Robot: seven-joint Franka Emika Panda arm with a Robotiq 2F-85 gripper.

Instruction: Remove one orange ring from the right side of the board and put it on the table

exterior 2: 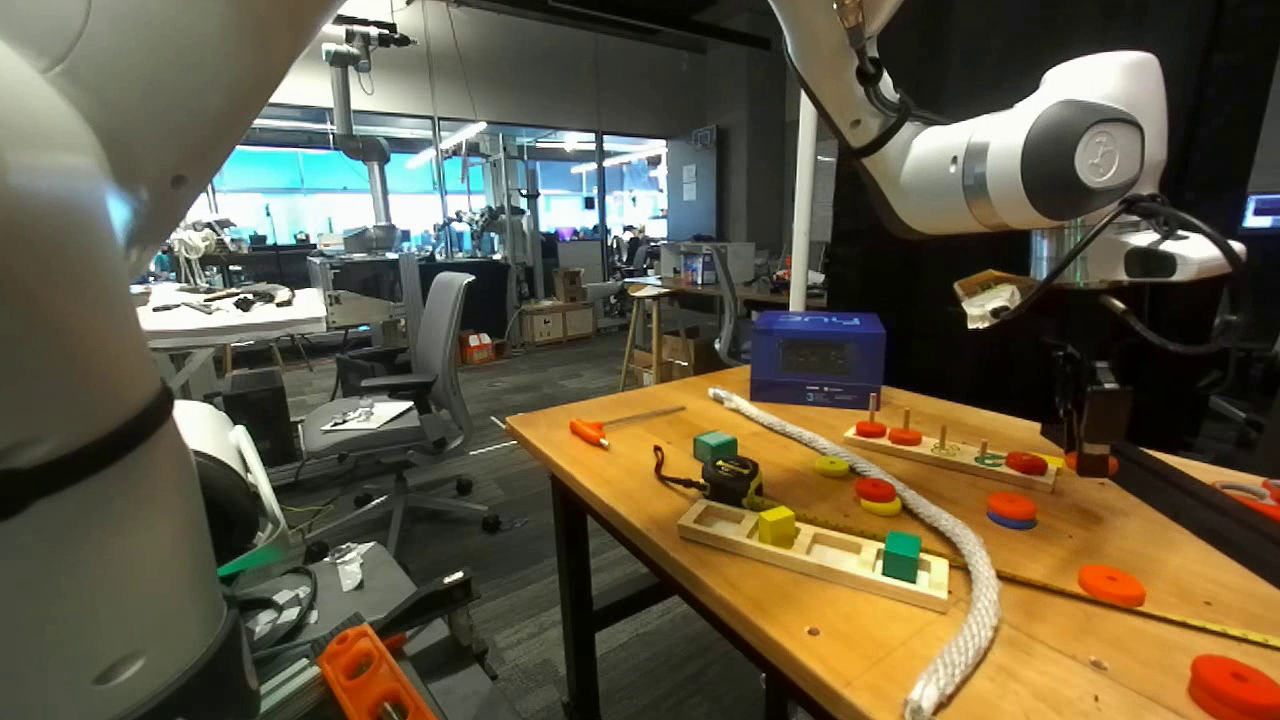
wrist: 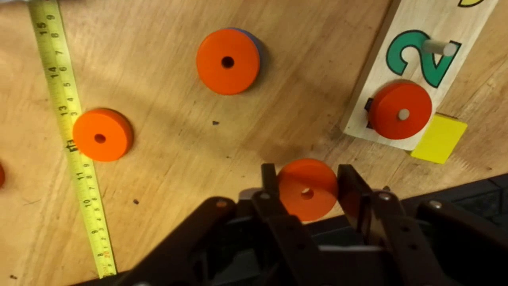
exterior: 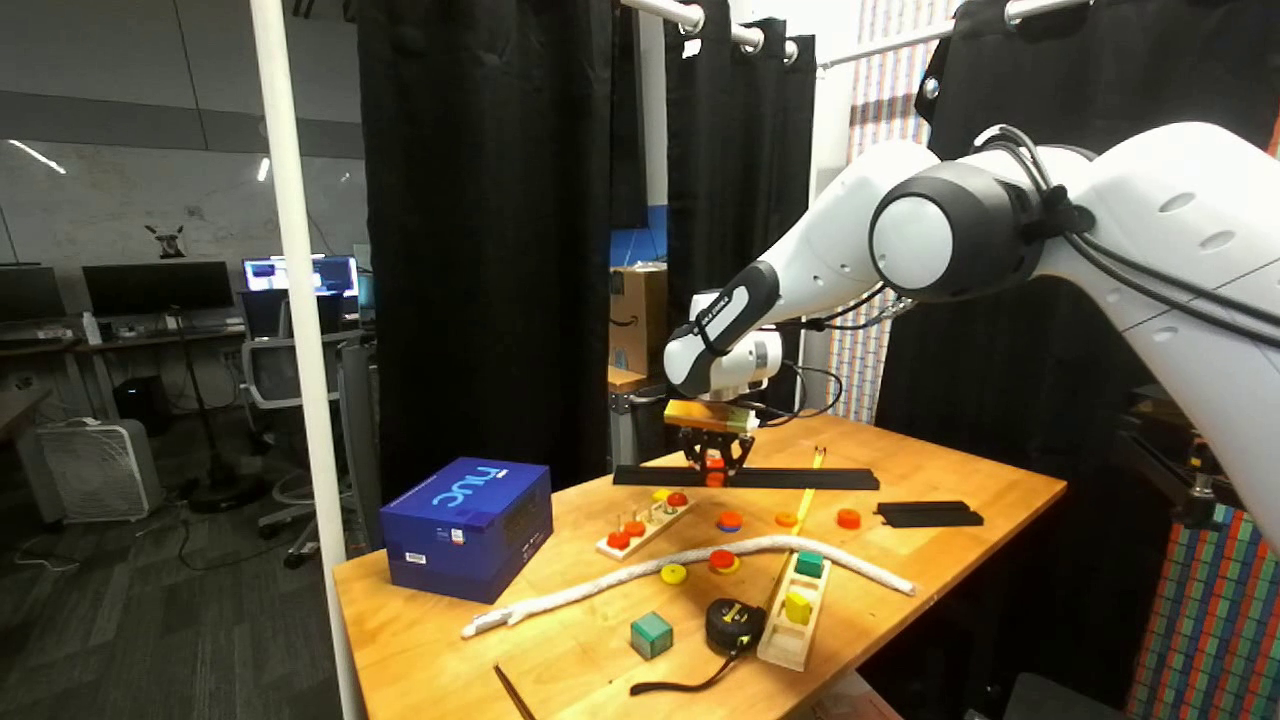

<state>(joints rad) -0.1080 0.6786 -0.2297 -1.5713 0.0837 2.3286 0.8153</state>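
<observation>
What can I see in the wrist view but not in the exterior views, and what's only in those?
Only the wrist view shows readable numbers on the tape.
Only the exterior views show the blue box, the tape's black case and the white arm.
Both kinds share the gripper with an orange ring between its fingers, the board and the yellow piece beside it.

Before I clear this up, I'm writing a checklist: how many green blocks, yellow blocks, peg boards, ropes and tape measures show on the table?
Green blocks: 2
Yellow blocks: 2
Peg board: 1
Rope: 1
Tape measure: 1
Total: 7
</observation>
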